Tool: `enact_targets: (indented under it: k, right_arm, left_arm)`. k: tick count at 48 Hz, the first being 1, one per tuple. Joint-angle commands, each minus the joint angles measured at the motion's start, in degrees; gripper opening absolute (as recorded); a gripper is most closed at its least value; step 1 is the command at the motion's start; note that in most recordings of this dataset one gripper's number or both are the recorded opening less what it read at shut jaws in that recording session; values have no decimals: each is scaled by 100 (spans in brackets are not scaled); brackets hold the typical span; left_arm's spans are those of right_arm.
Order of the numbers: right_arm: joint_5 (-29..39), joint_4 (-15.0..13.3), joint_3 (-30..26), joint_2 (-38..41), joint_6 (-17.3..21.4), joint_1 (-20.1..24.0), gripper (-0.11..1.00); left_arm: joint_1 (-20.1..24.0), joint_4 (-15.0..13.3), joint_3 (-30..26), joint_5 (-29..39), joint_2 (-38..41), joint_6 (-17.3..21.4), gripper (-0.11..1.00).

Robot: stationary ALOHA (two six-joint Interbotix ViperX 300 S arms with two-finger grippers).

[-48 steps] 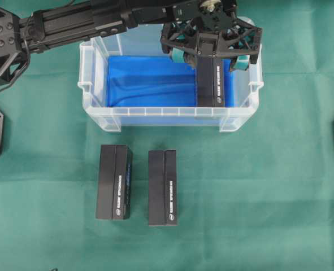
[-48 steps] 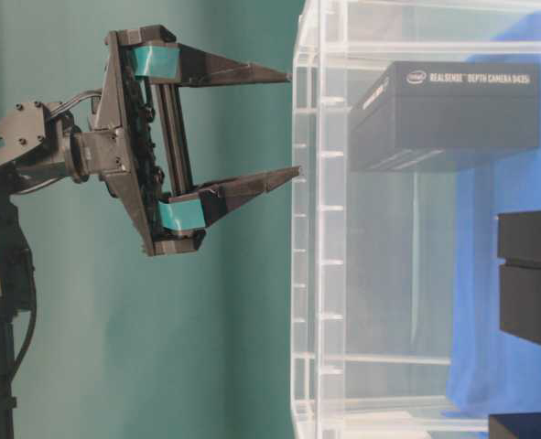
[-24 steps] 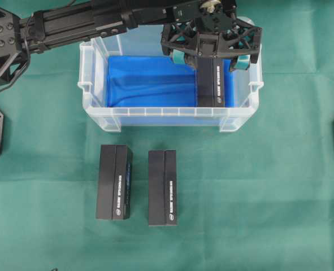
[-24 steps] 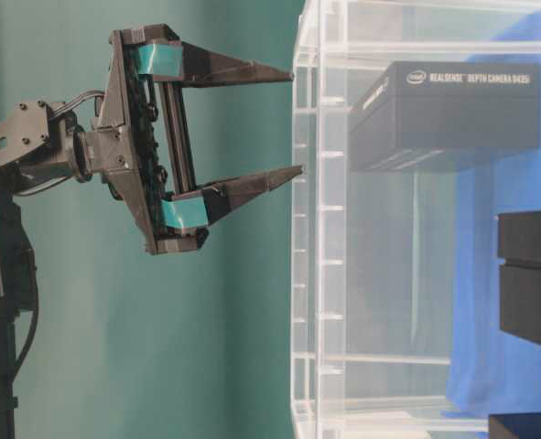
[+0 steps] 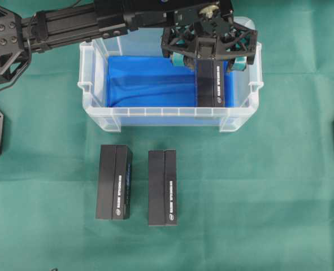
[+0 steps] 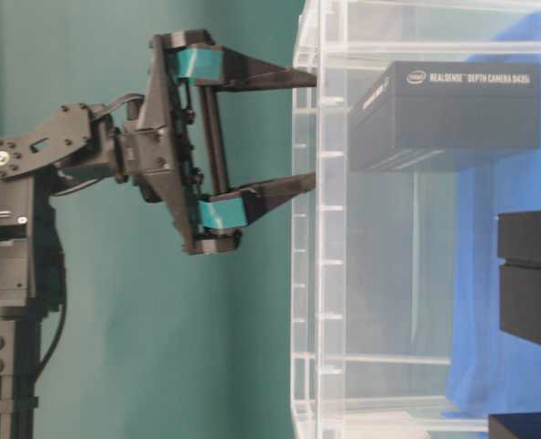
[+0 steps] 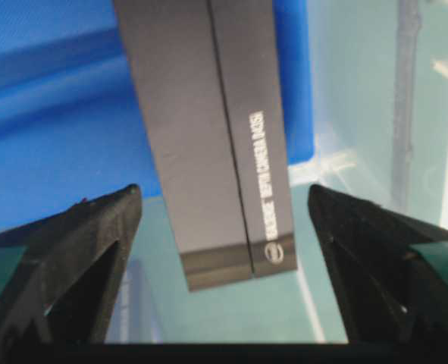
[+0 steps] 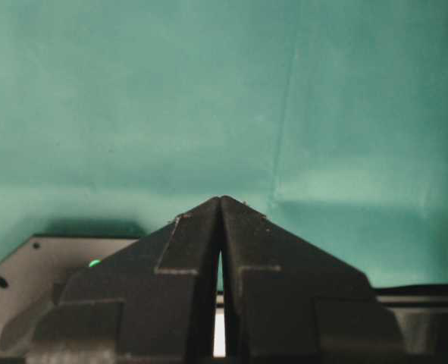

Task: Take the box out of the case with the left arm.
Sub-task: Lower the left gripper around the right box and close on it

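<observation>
One box (image 5: 211, 83) inside case (image 5: 99, 116), right end, long axis front-to-back. Left pincer (image 5: 208, 58) above box's far end, jaws wide apart, straddling its width. Right pincer (image 8: 220, 227) together, well away from case.

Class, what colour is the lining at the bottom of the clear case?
Bright blue lining, seen best in the overhead view through the case.

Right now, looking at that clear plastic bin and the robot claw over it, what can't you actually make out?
- Overhead: the far end of the black box in the bin is hidden under the open left gripper.
- Table-level: the clear plastic bin is cut off at the right edge.
</observation>
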Motion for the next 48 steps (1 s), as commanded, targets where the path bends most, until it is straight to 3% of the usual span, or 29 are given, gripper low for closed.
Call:
enact_targets:
  k: [1,48]
  right_arm:
    - [62,-9,-53,-26,9,0,0]
    - [97,18,-53,-62,-9,0,0]
  left_arm:
    - [18,18,35,-97,-193,-18,97]
    - [62,0,782,-861,-88,-26,97]
